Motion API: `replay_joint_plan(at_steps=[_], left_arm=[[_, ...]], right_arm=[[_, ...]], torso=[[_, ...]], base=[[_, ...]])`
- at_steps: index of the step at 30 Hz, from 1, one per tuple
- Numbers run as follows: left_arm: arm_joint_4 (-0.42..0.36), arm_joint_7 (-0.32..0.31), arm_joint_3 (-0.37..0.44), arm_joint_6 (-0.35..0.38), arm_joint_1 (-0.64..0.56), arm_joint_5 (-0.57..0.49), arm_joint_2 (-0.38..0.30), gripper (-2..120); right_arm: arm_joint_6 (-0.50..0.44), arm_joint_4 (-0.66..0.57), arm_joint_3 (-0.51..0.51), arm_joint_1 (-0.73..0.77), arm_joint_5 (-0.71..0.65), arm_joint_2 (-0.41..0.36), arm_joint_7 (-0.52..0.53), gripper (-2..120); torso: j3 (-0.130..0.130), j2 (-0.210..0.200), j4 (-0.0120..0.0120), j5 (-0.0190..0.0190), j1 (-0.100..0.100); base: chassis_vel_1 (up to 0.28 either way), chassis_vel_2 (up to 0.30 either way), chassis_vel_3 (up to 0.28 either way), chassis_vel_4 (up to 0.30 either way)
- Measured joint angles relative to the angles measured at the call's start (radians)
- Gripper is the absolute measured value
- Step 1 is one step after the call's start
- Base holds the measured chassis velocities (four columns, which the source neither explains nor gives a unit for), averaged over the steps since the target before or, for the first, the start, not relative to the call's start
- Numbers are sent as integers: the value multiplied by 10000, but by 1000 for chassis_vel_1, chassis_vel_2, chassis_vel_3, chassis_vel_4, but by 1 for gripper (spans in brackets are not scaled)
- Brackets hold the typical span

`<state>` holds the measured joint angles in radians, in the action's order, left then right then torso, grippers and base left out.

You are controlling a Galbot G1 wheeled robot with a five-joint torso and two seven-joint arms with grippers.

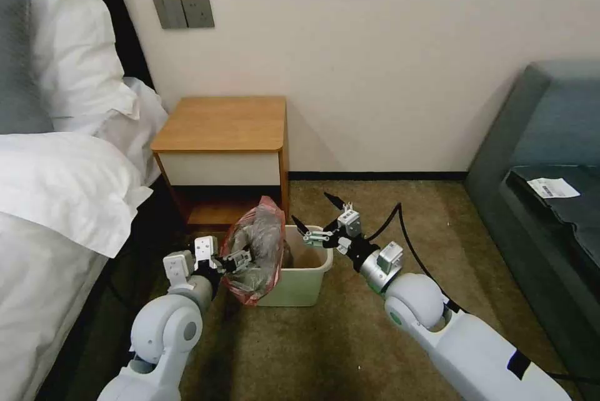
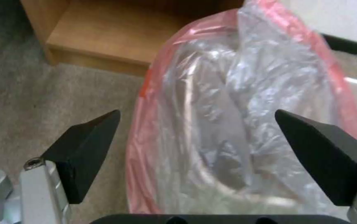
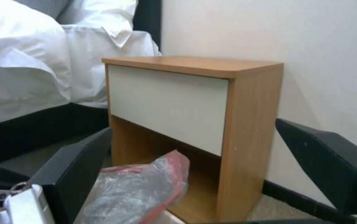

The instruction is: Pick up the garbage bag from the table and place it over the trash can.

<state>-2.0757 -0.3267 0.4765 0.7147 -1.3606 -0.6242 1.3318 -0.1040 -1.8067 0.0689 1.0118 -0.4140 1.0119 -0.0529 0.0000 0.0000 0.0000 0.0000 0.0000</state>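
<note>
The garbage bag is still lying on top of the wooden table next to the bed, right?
Not quite. The table beside the bed has a bare top in the head view. The garbage bag is down at the trash can, draped over its left side, with the left gripper right at it.

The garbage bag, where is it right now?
In the head view the garbage bag is draped over the left end of the trash can, on the floor in front of the table, beside the left hand.
</note>
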Motion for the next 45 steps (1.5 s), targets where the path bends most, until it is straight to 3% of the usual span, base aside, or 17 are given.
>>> replay_joint_plan(at_steps=[21, 45], left_arm=[[1059, 64, -72, -205, 529, 139, 35, 91], [2222, 187, -215, 204, 1349, 151, -13, 91]], right_arm=[[-191, 19, -285, 302, 176, 48, -110, 100], [-424, 7, -589, 567, 332, 19, -279, 100]], torso=[[0, 0, 1, 0, 0], [0, 0, 1, 0, 0]], base=[[0, 0, 0, 0], [0, 0, 0, 0]])
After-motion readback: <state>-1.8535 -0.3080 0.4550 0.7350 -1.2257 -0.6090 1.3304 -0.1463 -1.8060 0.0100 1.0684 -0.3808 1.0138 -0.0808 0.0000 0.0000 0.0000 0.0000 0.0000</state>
